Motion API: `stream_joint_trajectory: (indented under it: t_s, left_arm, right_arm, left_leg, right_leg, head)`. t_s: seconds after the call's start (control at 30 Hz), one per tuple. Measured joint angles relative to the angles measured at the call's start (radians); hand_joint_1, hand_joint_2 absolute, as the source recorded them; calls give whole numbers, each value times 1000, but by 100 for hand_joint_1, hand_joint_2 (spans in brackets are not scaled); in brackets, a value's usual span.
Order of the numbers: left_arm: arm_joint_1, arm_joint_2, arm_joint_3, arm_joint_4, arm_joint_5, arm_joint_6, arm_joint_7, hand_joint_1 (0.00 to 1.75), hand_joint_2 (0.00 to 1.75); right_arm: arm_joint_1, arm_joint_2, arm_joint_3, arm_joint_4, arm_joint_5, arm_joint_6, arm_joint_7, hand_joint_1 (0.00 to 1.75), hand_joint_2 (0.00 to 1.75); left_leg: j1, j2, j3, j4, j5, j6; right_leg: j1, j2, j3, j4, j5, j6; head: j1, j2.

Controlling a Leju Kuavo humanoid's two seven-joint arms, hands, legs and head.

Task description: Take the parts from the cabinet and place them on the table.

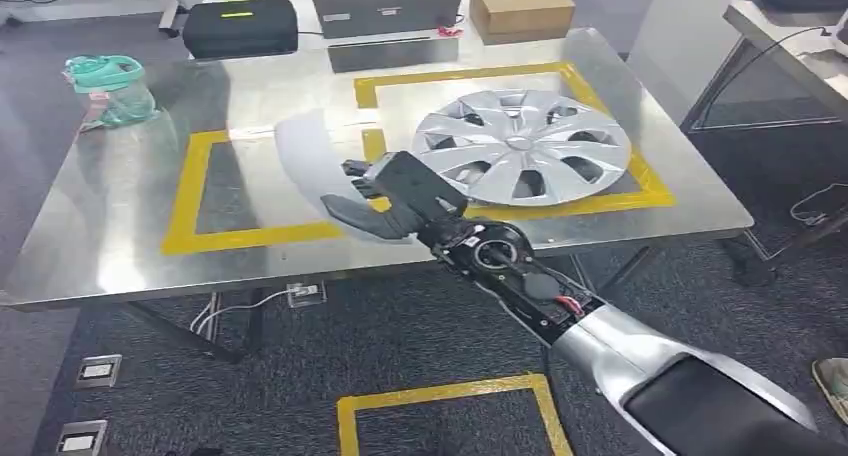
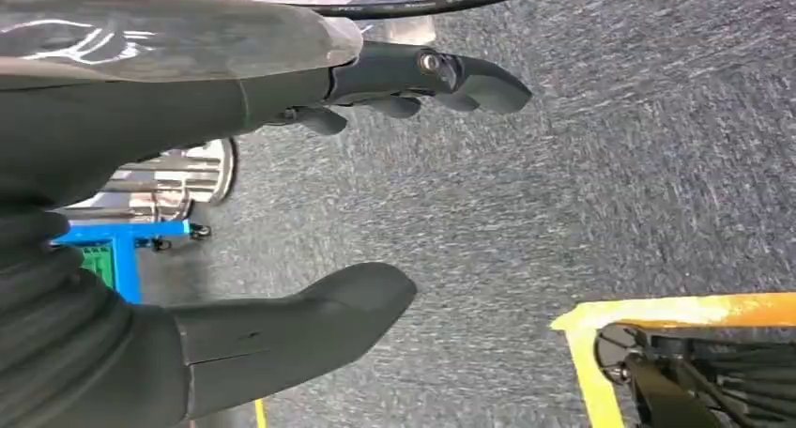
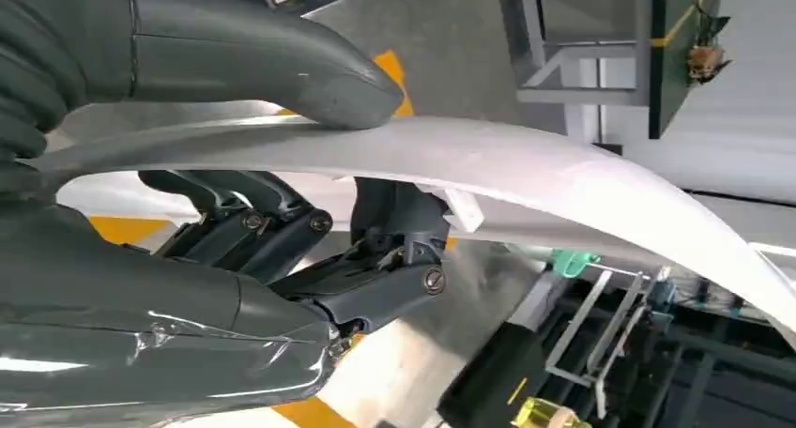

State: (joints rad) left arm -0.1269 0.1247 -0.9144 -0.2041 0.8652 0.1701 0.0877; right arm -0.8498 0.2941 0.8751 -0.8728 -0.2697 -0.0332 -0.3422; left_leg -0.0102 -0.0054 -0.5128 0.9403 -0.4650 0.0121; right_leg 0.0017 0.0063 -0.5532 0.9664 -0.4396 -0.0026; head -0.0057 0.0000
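We reached across the steel table (image 1: 120, 246), where yellow tape (image 1: 185, 201) marked out drop zones, presumably so each part gets its own place. The silver wheel cover (image 1: 520, 146) already lay flat inside the far-right taped square. Our right hand (image 1: 395, 201) held the curved white panel (image 1: 305, 151) over the near-left taped zone, probably just above the surface, though the head view left the gap unclear. In the right wrist view the thumb (image 3: 272, 67) pressed on the panel's outer face while the fingers (image 3: 366, 278) clamped beneath, a firm pinch suited to a thin, springy sheet. Our left hand (image 2: 282, 212) hung over the carpet, fingers apart from the thumb and holding nothing.
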Motion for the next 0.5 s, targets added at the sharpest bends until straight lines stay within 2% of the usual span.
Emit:
stream_joint_trajectory:
  t_s: [0.33, 0.5]
  left_arm:
    - [-1, 1, -5, 0, 0, -4, -1, 0, 175]
    - [-2, 4, -13, 0, 2, -8, 0, 0, 175]
  right_arm:
    - [-9, 9, 2, 51, 16, -44, 8, 175, 175]
    - [-7, 9, 1, 67, 27, -63, 10, 175, 175]
  left_leg:
    - [-4, 0, -2, 6, -1, 2]
    - [-5, 0, -7, 11, -3, 7]
  right_leg:
    - [-1, 0, 0, -1, 1, 2]
    - [-2, 0, 0, -3, 5, 9]
  head:
    - [-3, 0]
    - [-3, 0]
